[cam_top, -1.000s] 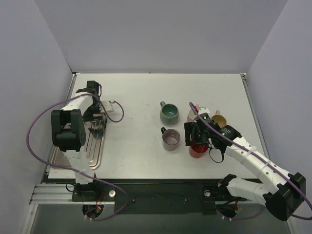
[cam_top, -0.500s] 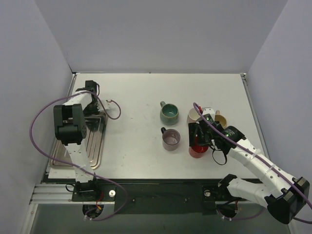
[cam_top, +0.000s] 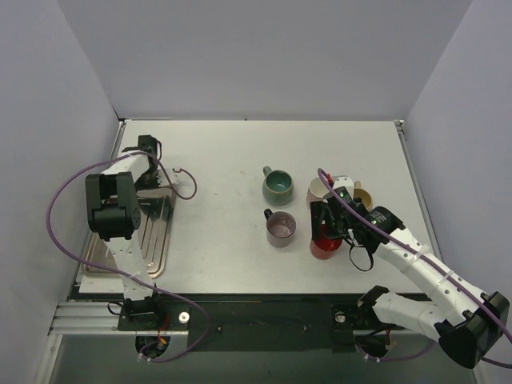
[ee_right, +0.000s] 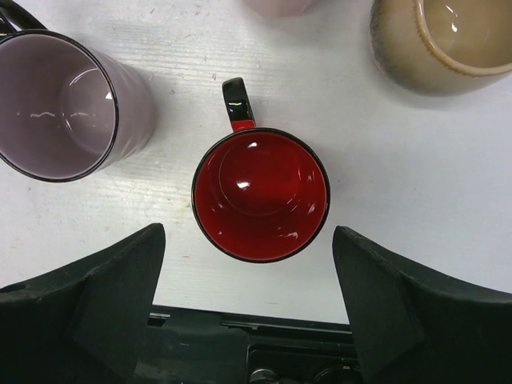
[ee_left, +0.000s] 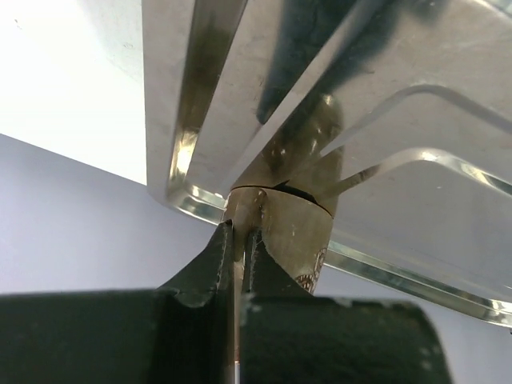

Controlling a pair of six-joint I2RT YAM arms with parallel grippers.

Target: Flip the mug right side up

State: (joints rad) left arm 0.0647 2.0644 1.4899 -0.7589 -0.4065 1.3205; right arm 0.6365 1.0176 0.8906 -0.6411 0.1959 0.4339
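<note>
In the left wrist view a beige mug with a small dark pattern rests against the shiny metal drying rack. My left gripper is shut on a thin beige part of it. From above, the left gripper sits over the rack and the arm hides the mug. My right gripper is open above a red mug that stands upright with its handle pointing away. From above, the right gripper hovers over that red mug.
Upright mugs cluster at the right: green, purple, pale pink and tan. The purple mug and the tan mug flank the red one. A purple cable loops by the rack.
My left gripper has gone from open to shut on the beige mug and the left arm has shifted slightly left. The right gripper has stayed open over the red mug.
</note>
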